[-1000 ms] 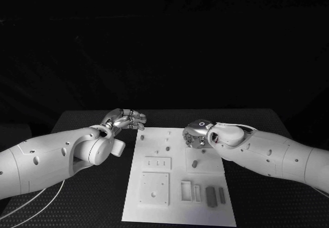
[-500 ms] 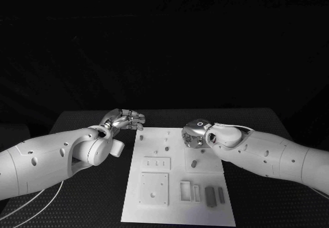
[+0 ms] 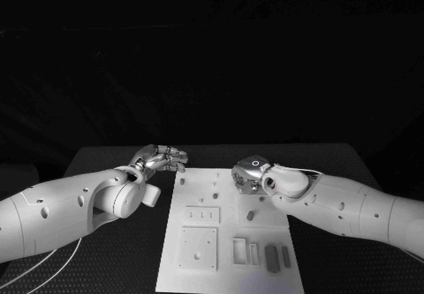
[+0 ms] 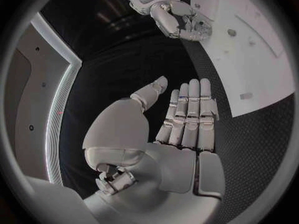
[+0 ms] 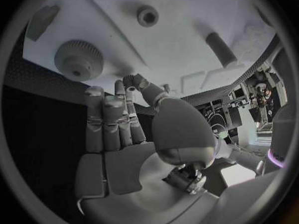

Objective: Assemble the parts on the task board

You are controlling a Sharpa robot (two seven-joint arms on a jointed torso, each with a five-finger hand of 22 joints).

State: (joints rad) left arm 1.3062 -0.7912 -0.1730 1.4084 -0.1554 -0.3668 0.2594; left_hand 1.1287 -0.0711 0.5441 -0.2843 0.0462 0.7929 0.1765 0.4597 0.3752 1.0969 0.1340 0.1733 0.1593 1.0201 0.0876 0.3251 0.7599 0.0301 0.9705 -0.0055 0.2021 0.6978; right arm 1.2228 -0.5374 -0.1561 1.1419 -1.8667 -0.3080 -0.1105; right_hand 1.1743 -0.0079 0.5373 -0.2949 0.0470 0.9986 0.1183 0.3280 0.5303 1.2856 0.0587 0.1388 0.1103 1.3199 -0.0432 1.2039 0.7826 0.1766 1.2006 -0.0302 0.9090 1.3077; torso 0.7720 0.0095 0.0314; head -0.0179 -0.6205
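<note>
Head view: I see the white task board [image 3: 231,236] lying flat mid-table on the black textured table [image 3: 106,257]. My left hand [image 3: 161,157] hovers just off its far-left corner, the right hand [image 3: 248,175] over its far edge. Grey parts [image 3: 271,255] lie near the board's near-right edge.

Left wrist view: the left hand's fingers [image 4: 190,114] are straight, together, holding nothing, above mesh-textured table.

Right wrist view: the right hand's thumb and fingers [image 5: 112,119] pinch a small ridged part, beside a ridged round gear [image 5: 78,59] and a cylindrical peg [image 5: 221,49].

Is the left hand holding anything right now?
No. The left hand is open: its fingers lie straight and nothing sits in them.
</note>
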